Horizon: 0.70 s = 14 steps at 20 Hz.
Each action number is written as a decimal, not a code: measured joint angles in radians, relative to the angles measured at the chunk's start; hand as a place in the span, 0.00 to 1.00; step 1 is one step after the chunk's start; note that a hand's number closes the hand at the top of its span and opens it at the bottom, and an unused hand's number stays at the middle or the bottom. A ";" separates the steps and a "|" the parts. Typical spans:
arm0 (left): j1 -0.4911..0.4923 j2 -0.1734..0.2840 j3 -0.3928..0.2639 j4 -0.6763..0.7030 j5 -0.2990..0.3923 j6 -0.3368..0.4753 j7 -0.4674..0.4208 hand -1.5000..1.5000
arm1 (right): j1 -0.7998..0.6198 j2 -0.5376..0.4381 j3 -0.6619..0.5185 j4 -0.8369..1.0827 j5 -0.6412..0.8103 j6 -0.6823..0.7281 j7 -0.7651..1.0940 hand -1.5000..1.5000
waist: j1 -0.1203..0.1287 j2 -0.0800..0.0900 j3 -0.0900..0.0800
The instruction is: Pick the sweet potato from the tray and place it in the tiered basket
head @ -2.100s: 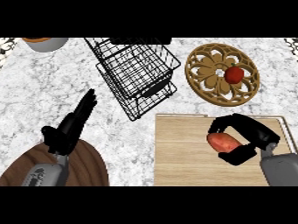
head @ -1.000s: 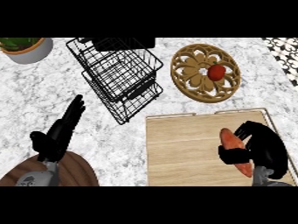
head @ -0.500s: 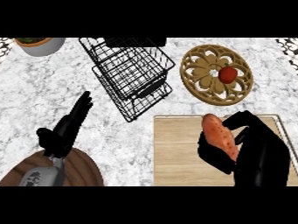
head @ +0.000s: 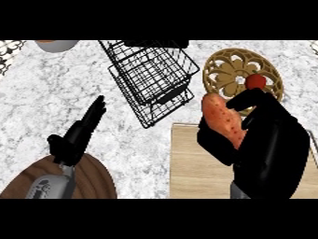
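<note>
Head view shows the right hand (head: 271,144) raised over the wooden tray (head: 196,172), its black fingers and thumb curled round the sweet potato (head: 223,119). That root is long and tapered, orange-red with a few small dark specks, standing nearly upright in the grip with its rounded upper end clear of the fingers. Its lower part is hidden in the palm, so its full length cannot be told.

Up and to the left of this hand stands the tiered basket (head: 151,77), made of thin black wire, with 2 open levels showing. Just above the fingertips lies a round, golden, flower-patterned trivet (head: 230,70) with a small red thing (head: 255,81) on its right side; what it is cannot be told.

Well to the left, the left hand (head: 79,135) rests open, fingers straight and pointing up toward the basket, holding nothing. Beneath its wrist is a round dark wooden board (head: 96,179). A grey plant pot sits at the far upper left.
</note>
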<state>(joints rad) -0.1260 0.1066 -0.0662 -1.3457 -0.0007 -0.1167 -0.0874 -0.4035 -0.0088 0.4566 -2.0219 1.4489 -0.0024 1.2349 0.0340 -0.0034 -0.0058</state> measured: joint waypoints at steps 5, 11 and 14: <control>-0.027 -0.009 -0.012 0.004 -0.004 -0.004 0.009 0.50 | -0.175 0.001 -0.107 0.122 -0.065 0.017 0.005 1.00 | 0.027 0.008 0.001; -0.034 -0.012 -0.021 0.003 -0.003 -0.017 0.007 0.50 | -0.384 0.001 -0.242 0.344 -0.160 0.021 0.004 1.00 | 0.054 0.015 0.002; -0.050 -0.020 -0.032 0.005 -0.010 -0.016 0.018 0.50 | -0.490 0.002 -0.297 0.471 -0.205 0.014 0.001 1.00 | 0.064 0.019 0.002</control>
<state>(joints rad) -0.1757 0.0863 -0.0983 -1.3406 -0.0103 -0.1325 -0.0696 -0.8936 -0.0072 0.1598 -1.5505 1.2435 0.0114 1.2363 0.0975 0.0152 -0.0036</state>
